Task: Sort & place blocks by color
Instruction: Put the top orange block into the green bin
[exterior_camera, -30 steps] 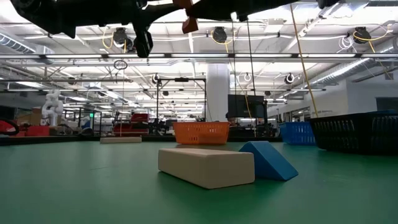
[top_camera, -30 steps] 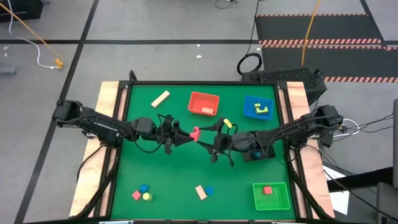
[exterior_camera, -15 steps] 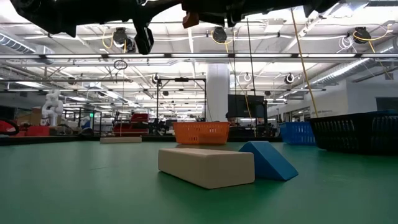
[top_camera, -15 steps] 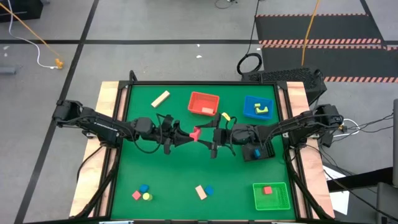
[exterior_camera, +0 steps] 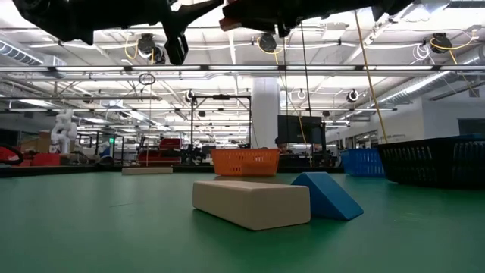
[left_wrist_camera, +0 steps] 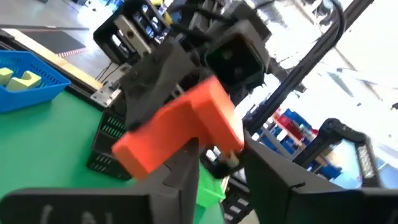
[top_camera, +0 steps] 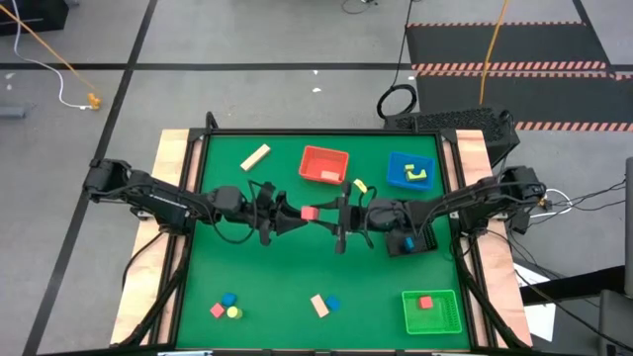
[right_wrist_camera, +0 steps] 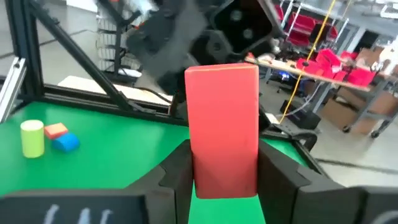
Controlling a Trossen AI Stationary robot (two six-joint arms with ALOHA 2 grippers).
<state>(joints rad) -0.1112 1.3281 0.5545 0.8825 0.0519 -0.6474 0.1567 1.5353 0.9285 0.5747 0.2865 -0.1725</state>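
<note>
High view: red block (top_camera: 309, 213) hung mid-table between left gripper (top_camera: 294, 217) and right gripper (top_camera: 326, 215), tips meeting over the green table (top_camera: 277, 287).
Low view: both arms up top, wood block (exterior_camera: 251, 202) and blue wedge (exterior_camera: 327, 195) touching on the mat.
Left wrist: fingers (left_wrist_camera: 186, 168) apart, block just ahead of them.
Right wrist: fingers (right_wrist_camera: 177, 168) clamped on the red block's sides.

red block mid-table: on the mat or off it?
Off. The red block hangs in the air between the left gripper and right gripper, the mat below it.
</note>
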